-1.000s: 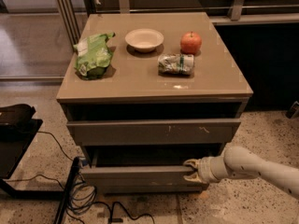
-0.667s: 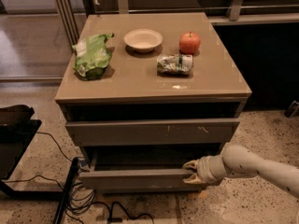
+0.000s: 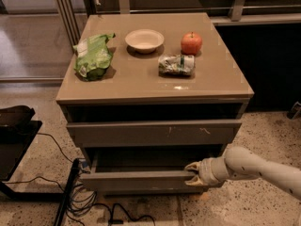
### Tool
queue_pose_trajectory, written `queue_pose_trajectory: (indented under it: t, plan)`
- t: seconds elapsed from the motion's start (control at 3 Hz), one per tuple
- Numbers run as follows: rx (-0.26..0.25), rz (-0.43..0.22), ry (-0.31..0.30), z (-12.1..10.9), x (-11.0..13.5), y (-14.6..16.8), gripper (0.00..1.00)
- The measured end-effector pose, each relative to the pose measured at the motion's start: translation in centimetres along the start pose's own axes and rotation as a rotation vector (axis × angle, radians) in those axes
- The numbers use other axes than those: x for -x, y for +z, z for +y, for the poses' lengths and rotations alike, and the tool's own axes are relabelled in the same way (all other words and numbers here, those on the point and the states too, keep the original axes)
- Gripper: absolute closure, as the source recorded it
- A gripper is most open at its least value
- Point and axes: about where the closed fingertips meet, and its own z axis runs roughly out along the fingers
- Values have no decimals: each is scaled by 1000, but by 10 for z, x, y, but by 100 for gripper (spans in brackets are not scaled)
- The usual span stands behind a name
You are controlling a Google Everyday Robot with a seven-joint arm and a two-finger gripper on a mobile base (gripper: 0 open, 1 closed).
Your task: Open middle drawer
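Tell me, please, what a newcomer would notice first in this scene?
Probably the pale robot arm stretched in from the lower right, its hand at the right end of the middle drawer, which stands partly pulled out. Next, the red apple and green bag on the cabinet top.

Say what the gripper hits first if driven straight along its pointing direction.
The gripper, low right, points left at the right end of the plain grey-brown flat front of the middle drawer. It would meet that front first and may be touching it now, though depth is unclear.
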Motion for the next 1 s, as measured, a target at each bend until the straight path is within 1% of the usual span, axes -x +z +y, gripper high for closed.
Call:
queue_pose_trajectory:
  t: [0.33, 0.67, 1.0]
  plan:
    - [0, 0, 0, 0, 0, 0, 38]
    - [14, -14, -5, 15, -1, -1, 61]
    - [33, -37, -7, 31, 4, -2, 84]
